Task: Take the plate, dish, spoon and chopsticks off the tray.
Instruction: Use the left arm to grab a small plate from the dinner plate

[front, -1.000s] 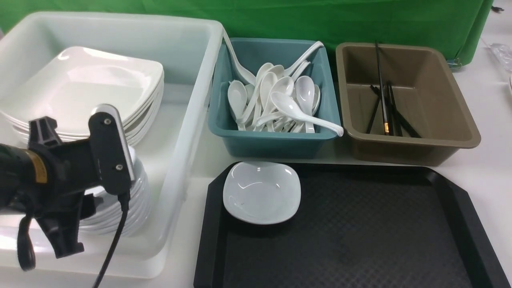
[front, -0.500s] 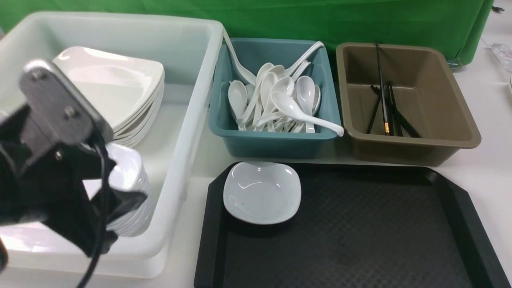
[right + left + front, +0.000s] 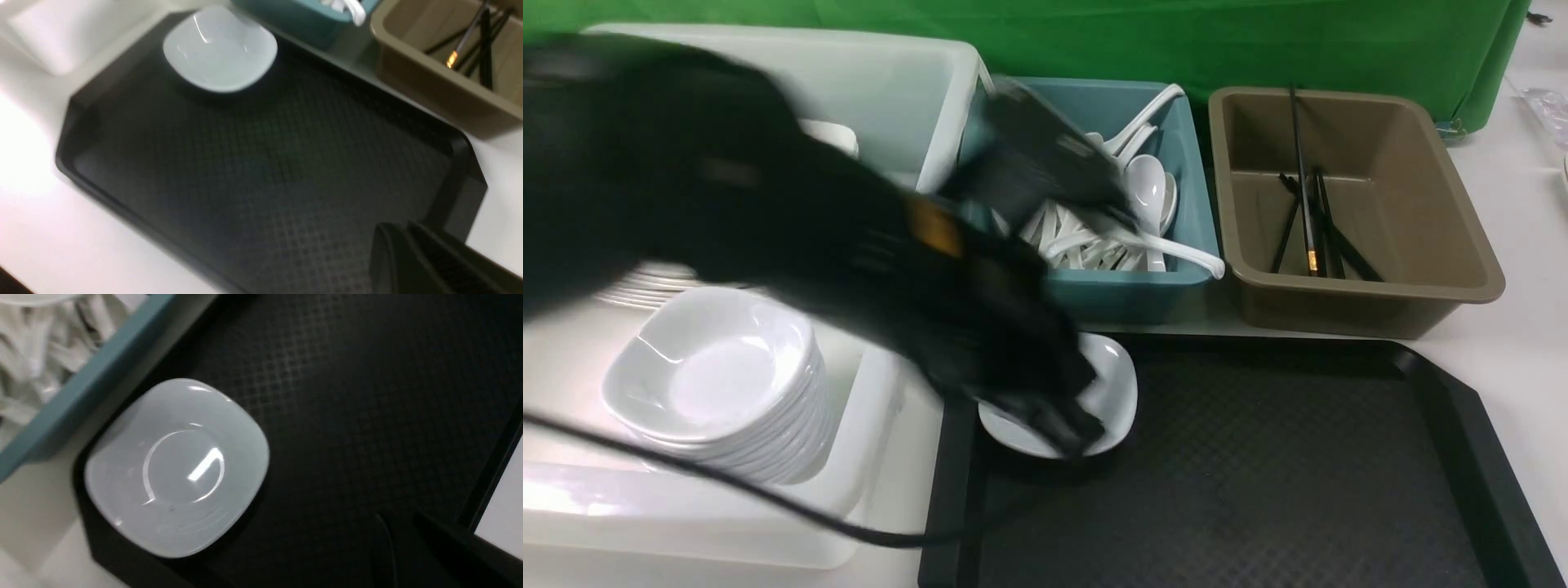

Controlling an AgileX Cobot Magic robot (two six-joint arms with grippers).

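The left gripper is a dark blur in the front view. In its own wrist view its fingers are dim against the black floor behind them, but its jaws are shut. It hangs over the dish and hides the dish's 9 o'clock half; it is well clear of the rim. The right gripper shows only in its wrist view, jaws pressed together around nothing, above the tray's floor.

The dish is a small white rounded square with no long axis. It sits upright and flat in the 10 o'clock corner of the tray, whose long side runs 9 to 3 across the bench.

At the tray's 12 o'clock a teal bin is heaped with white spoons, one handle poking over the rim toward 4 o'clock. At 1 o'clock a brown bin holds the black chopsticks. Most lie roughly 12 to 6, and one is propped against the far wall. At 9 o'clock a white tub holds a stack of small dishes and, behind the arm, plates.
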